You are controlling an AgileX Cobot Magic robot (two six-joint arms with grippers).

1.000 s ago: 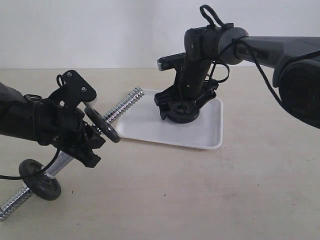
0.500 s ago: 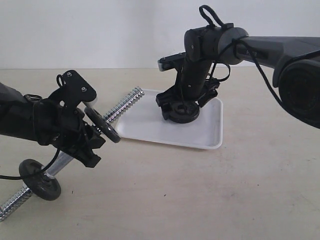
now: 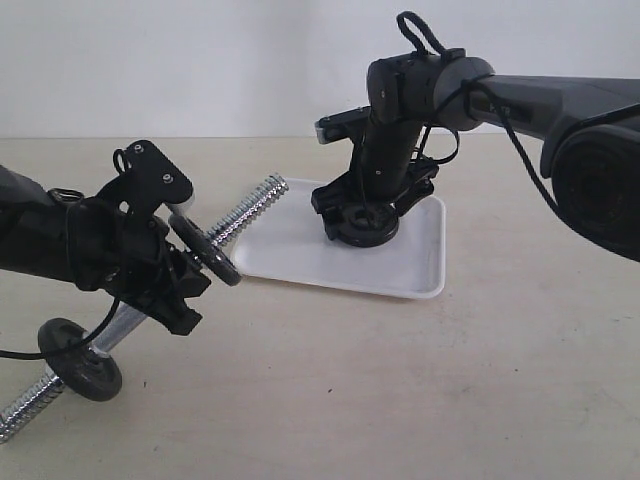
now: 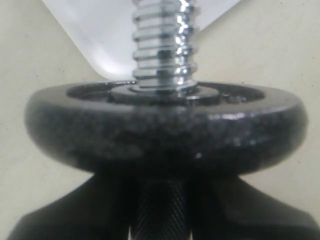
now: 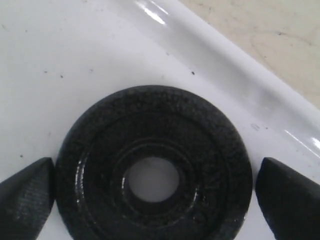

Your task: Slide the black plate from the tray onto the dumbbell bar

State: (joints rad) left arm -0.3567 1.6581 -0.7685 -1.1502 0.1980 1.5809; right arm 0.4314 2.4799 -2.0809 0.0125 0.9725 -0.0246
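Beige table [image 3: 400, 400], plain white wall [image 3: 200, 60] behind. At left, left pincer [image 3: 185, 272] clamped on the tilted dumbbell bar [image 3: 250, 208]. Centre-right, tray [image 3: 290, 250] with black plate [image 5: 100, 150] lying flat in it. The right pincer [image 3: 361, 227] is spread wide around the plate's rim and holds nothing.

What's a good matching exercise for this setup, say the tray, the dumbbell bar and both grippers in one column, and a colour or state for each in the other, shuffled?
Column one:
1 tray
2 dumbbell bar
3 left gripper
4 right gripper

Column two:
A open, a finger each side of the black plate
B chrome, tilted, two plates threaded on it
C white, rounded corners
D closed around the bar

Pairs: 1-C, 2-B, 3-D, 4-A
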